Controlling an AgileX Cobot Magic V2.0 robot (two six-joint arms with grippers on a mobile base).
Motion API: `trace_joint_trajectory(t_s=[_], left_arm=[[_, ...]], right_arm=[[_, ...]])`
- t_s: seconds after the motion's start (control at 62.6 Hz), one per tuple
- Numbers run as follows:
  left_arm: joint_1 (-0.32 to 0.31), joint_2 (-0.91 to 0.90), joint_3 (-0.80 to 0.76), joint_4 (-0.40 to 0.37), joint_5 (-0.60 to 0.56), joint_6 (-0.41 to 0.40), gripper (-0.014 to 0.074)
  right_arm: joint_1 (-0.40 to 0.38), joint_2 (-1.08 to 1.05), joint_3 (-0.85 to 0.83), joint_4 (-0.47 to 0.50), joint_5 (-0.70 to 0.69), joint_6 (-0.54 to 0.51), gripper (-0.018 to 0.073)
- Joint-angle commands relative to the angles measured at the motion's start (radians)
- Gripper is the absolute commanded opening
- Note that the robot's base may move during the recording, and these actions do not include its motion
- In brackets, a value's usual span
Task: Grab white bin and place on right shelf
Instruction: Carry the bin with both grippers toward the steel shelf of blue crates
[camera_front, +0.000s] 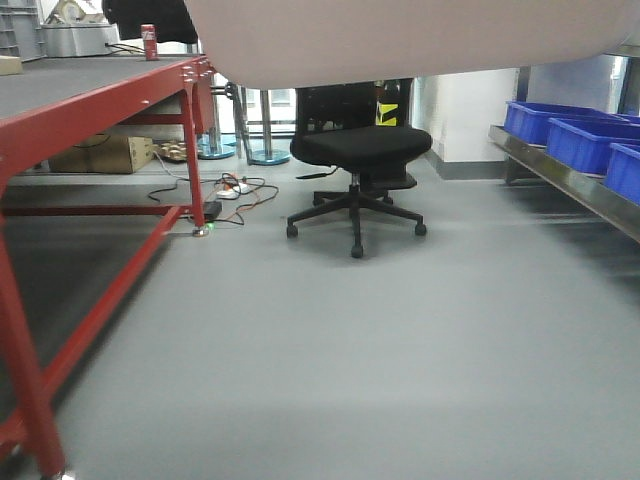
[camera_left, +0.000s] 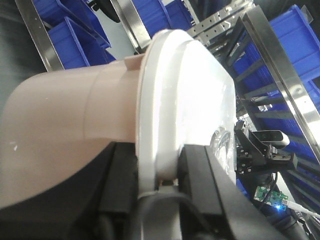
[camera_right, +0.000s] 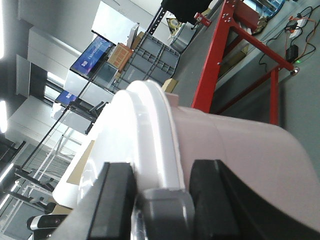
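Note:
The white bin (camera_front: 400, 40) hangs in the air between both arms, and its pinkish underside fills the top of the front view. In the left wrist view my left gripper (camera_left: 159, 170) is shut on the rim of the bin. The right gripper (camera_right: 162, 180) is likewise shut on the opposite rim of the bin (camera_right: 240, 150). The right shelf (camera_front: 560, 178), a stainless-steel rack, runs along the right side, lower than the bin. Its steel rail (camera_left: 285, 75) shows just beyond the bin.
Blue crates (camera_front: 585, 140) sit on the steel shelf. A red-framed table (camera_front: 90, 110) with a dark top stands on the left, and its red legs (camera_right: 235, 35) show behind the bin. A black office chair (camera_front: 358, 150) stands ahead on the grey floor, with cables (camera_front: 235, 190) beside it.

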Motion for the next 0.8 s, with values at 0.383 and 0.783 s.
trace_joint_trajectory(t_s=[0.383, 0.783], left_arm=[[-0.042, -0.049, -0.033, -0.036, 0.202, 0.050, -0.0126], [-0.042, -0.049, -0.033, -0.036, 0.202, 0.050, -0.0126]], right_arm=[[0.028, -0.040, -0.042, 0.139, 0.156, 0.001, 0.0059], [0.028, -0.040, -0.042, 0.139, 0.150, 0.001, 0.0059]])
